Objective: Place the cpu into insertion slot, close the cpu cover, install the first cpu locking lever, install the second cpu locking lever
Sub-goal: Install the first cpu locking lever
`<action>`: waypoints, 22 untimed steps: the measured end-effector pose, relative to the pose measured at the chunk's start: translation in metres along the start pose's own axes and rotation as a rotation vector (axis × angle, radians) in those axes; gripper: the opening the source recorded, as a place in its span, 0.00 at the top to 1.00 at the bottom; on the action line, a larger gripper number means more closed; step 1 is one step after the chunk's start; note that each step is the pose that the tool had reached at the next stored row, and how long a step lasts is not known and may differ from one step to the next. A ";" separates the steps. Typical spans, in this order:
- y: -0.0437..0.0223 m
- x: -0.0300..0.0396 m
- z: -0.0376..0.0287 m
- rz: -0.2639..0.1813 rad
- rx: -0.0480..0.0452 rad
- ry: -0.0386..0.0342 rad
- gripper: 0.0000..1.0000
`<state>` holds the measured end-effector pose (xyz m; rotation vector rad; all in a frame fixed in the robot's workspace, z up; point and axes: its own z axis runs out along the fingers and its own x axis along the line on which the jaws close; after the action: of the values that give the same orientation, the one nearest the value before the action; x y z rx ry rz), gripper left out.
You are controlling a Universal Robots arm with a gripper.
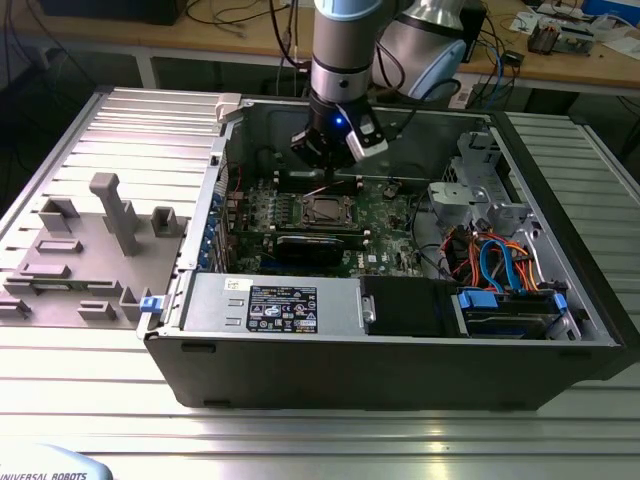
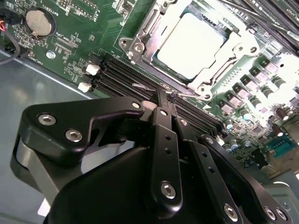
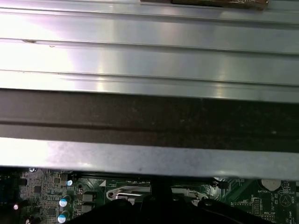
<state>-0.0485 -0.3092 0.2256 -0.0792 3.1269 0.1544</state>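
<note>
Second wrist view puts the black, bolted-link gripper (image 2: 166, 100) just above the row of long black memory slots (image 2: 140, 77), with its fingers drawn together to a narrow tip; they look closed with nothing solid between them, though a thin silvery wire lever (image 2: 154, 87) crosses right at the tip and I cannot tell whether it is pinched or only touched. Just beyond the tip, the small flat square cpu with its pale silvery-grey metal top (image 2: 191, 44) already lies in the square metal-rimmed insertion slot (image 2: 140, 44) on the green circuit board (image 2: 70, 42), and the thin silvery cpu cover frame (image 2: 212, 79) appears to lie down around it.

From the exterior view, the gripper (image 1: 325, 172) hangs inside the open grey computer case (image 1: 400, 370), over the far side of the slot (image 1: 327, 209).

Risks, as I judge them: the wire lever is springy and thin, so it could slip off the tip and snap back. Pressing off-line could scrape the memory slots beneath the tool. Should the cover sit unevenly, forcing the lever might stress the chip.
</note>
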 end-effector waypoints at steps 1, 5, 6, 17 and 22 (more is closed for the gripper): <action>-0.0001 -0.0014 0.0006 0.000 0.0001 0.0001 0.89; -0.0005 -0.0044 0.0026 0.000 0.0000 0.0000 0.89; -0.0005 -0.0052 0.0030 0.000 0.0000 0.0000 0.89; -0.0020 -0.0141 0.0133 0.000 0.0000 -0.0001 0.89; -0.0024 -0.0142 0.0177 0.000 0.0000 0.0000 0.89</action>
<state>-0.0341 -0.3092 0.2079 -0.0791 3.1269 0.1544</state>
